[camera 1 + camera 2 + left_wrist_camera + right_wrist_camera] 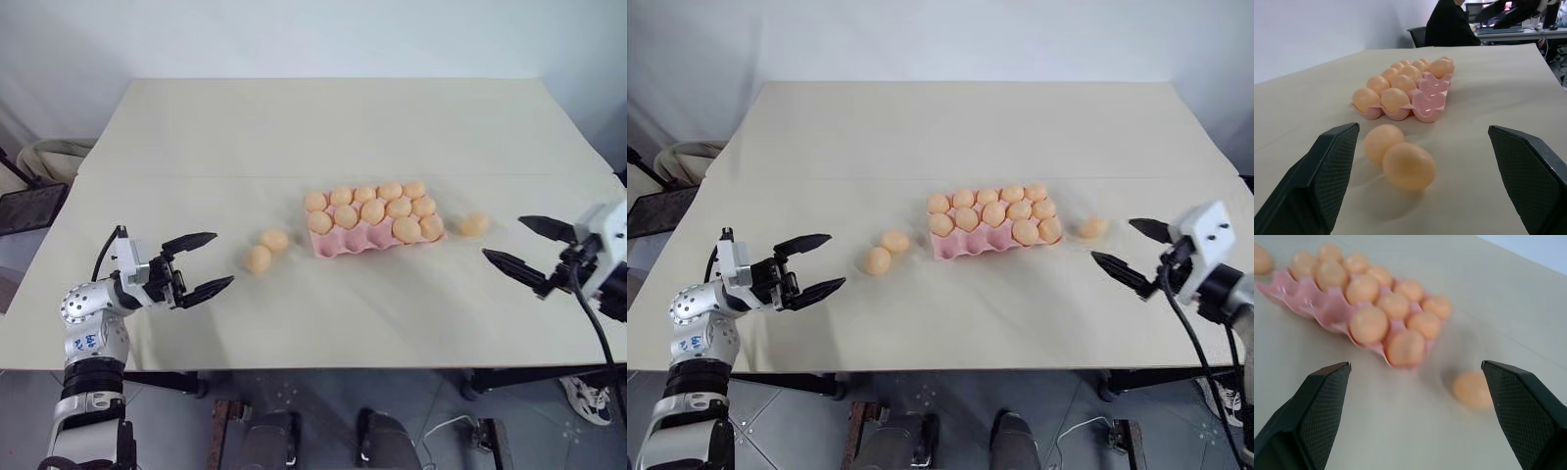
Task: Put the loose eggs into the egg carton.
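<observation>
While a person (1452, 24) sits at a desk beyond it, the beige table (333, 127) bears the pink egg carton (374, 217), long axis across the table, twelve eggs filling all but three near-row cups. Two loose eggs (266, 250) touch left of it, one (474, 224) just right. Left gripper (204, 263) and right gripper (529, 247) hover spread, empty.

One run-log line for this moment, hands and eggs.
left hand: open, empty | right hand: open, empty | loose eggs: three on table | egg carton: front cups unfilled
</observation>
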